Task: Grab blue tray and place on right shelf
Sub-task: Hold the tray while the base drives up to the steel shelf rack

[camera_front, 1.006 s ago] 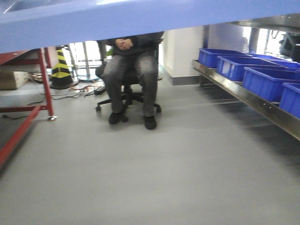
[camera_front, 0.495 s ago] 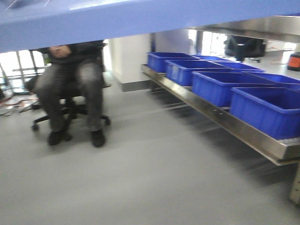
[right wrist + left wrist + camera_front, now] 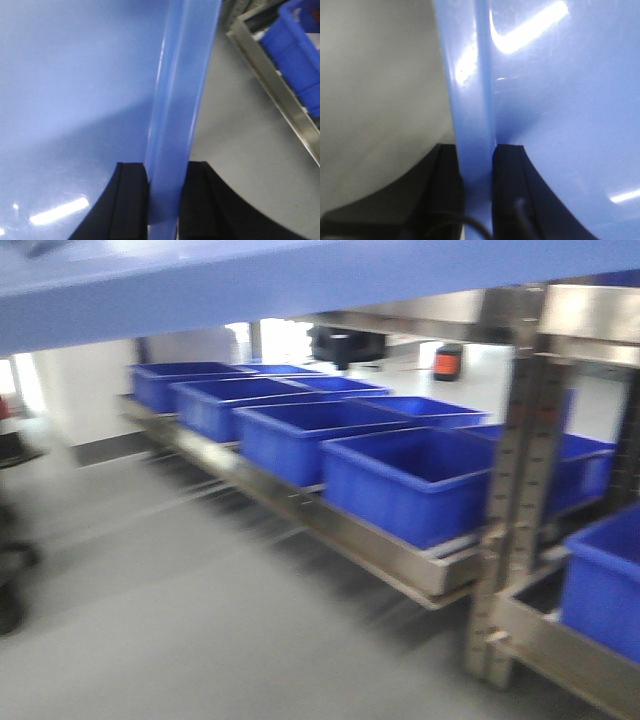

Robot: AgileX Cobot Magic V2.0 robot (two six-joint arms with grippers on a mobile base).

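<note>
The blue tray is carried in the air between the two arms, above the front camera, so that only its front wall and underside band the top of that view; it rests on no surface. The left gripper pinches the rolled rim at one end, its dark fingers pressed against either face of the rim; the right gripper does the same at the opposite end. Holding both ends probably keeps so wide and shallow a thing level and stops it twisting. In the left wrist view the glossy floor of the tray lies to the right of the rim; in the right wrist view it lies to the left; the tray therefore spans the gap between the arms. Its long axis runs from left to right across the robot's front, close to level, the left end a little lower in the front view; the open side faces up.

The right shelf stands ahead and to the right, its steel front rail slanting away beside an upright post; dark blue storage bins fill its lower level, so the tray likely has to go on a higher level, above the bins; the tray is well apart from the rack, over bare grey floor.
</note>
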